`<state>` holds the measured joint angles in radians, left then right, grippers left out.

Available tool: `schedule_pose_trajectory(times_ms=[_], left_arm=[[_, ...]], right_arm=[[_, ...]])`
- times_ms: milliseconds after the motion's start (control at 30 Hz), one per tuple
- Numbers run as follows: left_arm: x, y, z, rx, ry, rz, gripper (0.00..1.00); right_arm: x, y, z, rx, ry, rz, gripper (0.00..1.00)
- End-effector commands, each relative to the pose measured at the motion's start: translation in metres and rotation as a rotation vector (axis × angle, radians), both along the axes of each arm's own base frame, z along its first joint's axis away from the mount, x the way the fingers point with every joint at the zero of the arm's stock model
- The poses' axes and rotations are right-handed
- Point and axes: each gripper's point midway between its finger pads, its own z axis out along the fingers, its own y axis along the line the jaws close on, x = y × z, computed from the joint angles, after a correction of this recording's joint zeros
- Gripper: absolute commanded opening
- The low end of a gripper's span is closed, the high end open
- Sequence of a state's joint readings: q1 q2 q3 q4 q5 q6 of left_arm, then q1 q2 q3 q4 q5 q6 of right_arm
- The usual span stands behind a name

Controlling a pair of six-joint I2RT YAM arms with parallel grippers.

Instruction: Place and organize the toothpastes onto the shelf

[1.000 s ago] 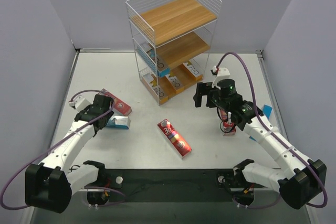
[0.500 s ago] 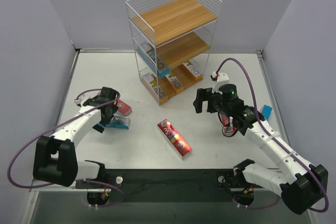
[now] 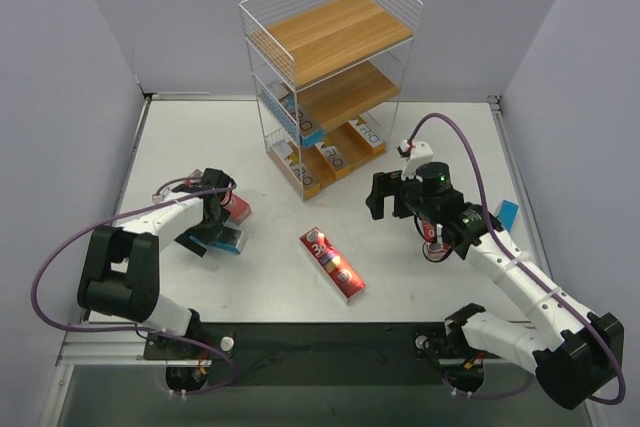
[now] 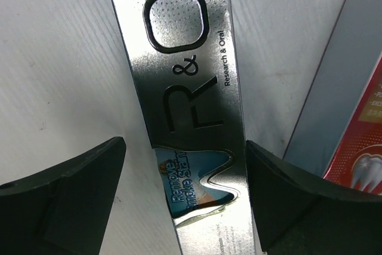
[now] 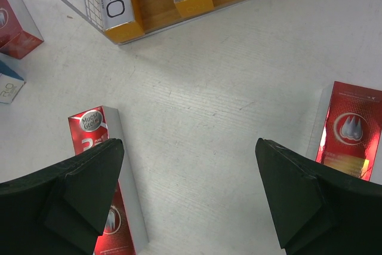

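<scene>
Since a sec ago the left arm has moved down and slightly to the right, bringing the left gripper [image 3: 212,219] down over the silver-and-blue rectangular cardboard toothpaste carton [image 4: 185,58] marked R&O. The right gripper [image 3: 383,195] has barely shifted. Left gripper is released, fingers apart and straddling that carton w/o clamping it: a gap shows on one side, the other finger sits at its edge. Carton lies flat on the pale grey counter [image 3: 280,277]. Just beside it lies a red cardboard carton [image 3: 236,207]. Right gripper hangs released, nothing btwn its fingers, above counter btwn a second red carton [image 3: 333,263] mid-counter and a third red carton [image 5: 349,129] under the right arm. Tall white-wire shelf w/ light-brown wooden boards [image 3: 330,37] stands at the back, w/ a blue-ended carton [image 3: 300,122] on the mid tier and orange-ended R&O cartons [image 5: 119,4] on the btm tier.
</scene>
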<state>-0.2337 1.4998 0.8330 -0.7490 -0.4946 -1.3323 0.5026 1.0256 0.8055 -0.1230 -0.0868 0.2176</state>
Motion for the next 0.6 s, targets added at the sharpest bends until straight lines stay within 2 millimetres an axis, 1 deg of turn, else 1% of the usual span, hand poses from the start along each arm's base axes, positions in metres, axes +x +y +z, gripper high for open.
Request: schedule_pose_trajectory(times_ms=[0,67,100,200,300,400,500,533,567], left_arm=[[-0.004,0.000,-0.002,-0.030,-0.033,0.099,0.84],[-0.010,-0.001,0.000,-0.037,-0.031,0.091,0.79],[-0.018,0.000,-0.004,-0.036,-0.015,0.087,0.74],[-0.028,-0.001,-0.002,-0.047,-0.004,0.057,0.63],[-0.033,-0.004,0.001,-0.067,0.002,0.009,0.57],[-0.036,-0.011,0.007,-0.088,0.005,-0.062,0.54],[-0.032,-0.019,0.021,-0.089,-0.015,-0.171,0.53],[-0.026,-0.028,0.031,-0.086,-0.047,-0.230,0.52],[-0.025,-0.030,0.036,-0.075,-0.055,-0.264,0.51]], right_arm=[[0.004,0.002,0.008,0.018,-0.033,0.008,1.00],[0.004,0.003,0.007,0.020,-0.031,0.010,0.99],[0.004,0.003,0.008,0.024,-0.030,0.007,0.99],[0.005,0.004,0.009,0.035,-0.029,0.003,0.98],[0.006,0.007,0.007,0.044,-0.019,0.004,0.98],[0.006,0.010,0.007,0.062,-0.006,0.010,0.98],[0.003,0.017,0.007,0.086,0.009,0.034,0.97],[0.003,0.019,0.008,0.096,0.016,0.043,0.97],[0.002,0.020,0.008,0.102,0.017,0.049,0.96]])
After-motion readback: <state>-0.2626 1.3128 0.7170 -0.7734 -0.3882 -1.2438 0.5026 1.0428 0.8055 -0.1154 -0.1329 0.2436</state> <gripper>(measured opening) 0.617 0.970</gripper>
